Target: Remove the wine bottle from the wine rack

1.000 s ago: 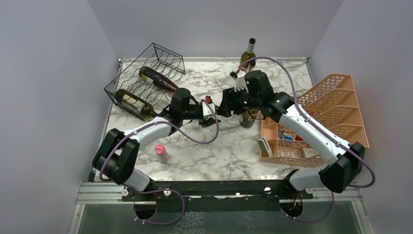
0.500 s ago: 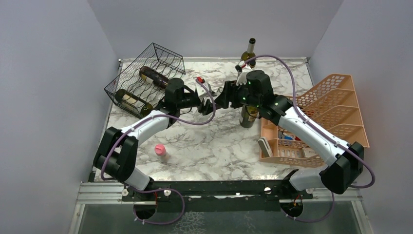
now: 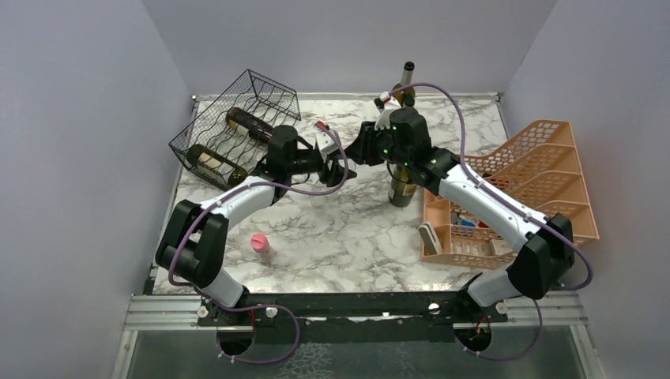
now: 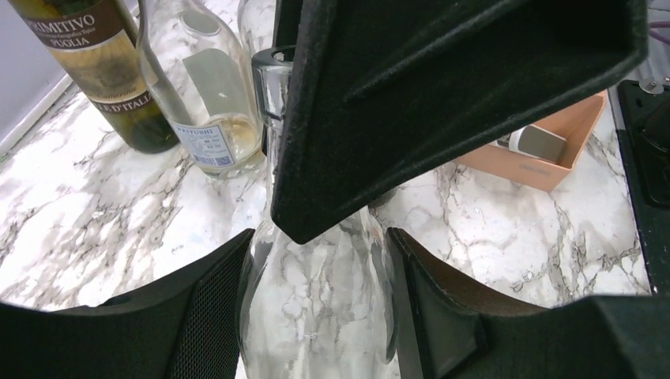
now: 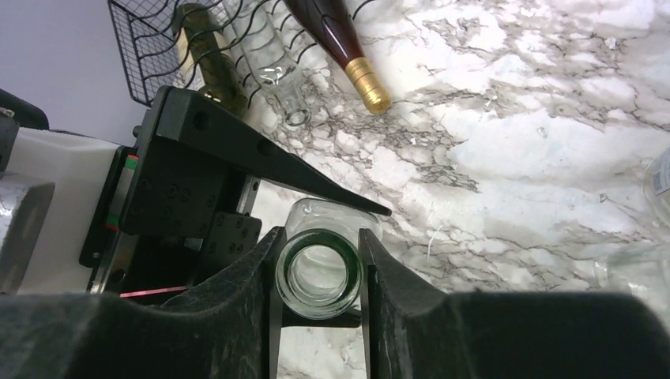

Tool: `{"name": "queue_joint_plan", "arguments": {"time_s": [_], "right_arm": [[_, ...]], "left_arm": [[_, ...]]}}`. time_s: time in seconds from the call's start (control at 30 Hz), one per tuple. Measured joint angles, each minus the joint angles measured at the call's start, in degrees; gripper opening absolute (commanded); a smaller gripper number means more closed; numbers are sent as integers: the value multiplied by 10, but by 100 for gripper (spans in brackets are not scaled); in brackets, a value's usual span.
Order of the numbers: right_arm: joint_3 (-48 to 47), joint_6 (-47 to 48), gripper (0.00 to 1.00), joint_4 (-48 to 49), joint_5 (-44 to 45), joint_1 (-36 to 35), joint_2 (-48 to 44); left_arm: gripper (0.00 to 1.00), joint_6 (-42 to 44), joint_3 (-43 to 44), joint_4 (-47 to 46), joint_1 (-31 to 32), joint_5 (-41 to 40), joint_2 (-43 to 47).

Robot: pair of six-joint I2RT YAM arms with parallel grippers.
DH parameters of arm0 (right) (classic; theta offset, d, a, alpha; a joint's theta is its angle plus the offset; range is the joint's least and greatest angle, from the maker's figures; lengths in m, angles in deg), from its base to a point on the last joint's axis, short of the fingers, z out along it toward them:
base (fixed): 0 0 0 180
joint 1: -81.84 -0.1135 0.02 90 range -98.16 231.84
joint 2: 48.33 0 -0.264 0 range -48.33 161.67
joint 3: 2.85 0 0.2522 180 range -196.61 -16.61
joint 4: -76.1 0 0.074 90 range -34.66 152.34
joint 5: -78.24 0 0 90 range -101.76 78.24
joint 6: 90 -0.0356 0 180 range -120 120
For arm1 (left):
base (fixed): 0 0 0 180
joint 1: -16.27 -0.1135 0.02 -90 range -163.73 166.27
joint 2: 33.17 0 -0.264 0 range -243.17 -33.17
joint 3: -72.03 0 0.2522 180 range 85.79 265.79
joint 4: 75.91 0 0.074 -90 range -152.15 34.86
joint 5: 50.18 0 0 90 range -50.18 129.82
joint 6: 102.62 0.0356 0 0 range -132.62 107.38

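Right gripper is just now clamping onto wine bottle mouth; left gripper still grasping its body. Bottle hanging above tabletop, off the wine rack; handover likely starting.

one wine rack holding three bottles, one peach organizer

Light on my feed is even and soft, falling from overhead; the marble tabletop reads bright, with only faint, soft-edged shadows. Both wrist views go dark and blurry at the near edges. The clear bottle carries pale reflections; its mouth looks sharp in the right wrist view.
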Motion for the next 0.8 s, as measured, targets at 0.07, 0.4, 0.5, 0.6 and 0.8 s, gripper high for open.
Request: {"name": "queue_joint_plan", "arguments": {"time_s": [0.07,0.4,0.5,0.6,0.8], "right_arm": [[0,0,10,9,1,0,6],[-75,45,1,-24,67,-1,71],[-136,73,1,-54,113,-1,108],[-208,98,1,-86,155,-1,150],[-348,126,1,-148,200,18,245]], "left_arm": [[45,-5,0,1,-5,0,-1],[99,-94,58,-28,-61,-5,-7],[99,-113,64,-41,-90,-12,-7],[99,-134,64,-43,-116,-28,-3],[99,-167,63,-55,-152,-85,24]]}}
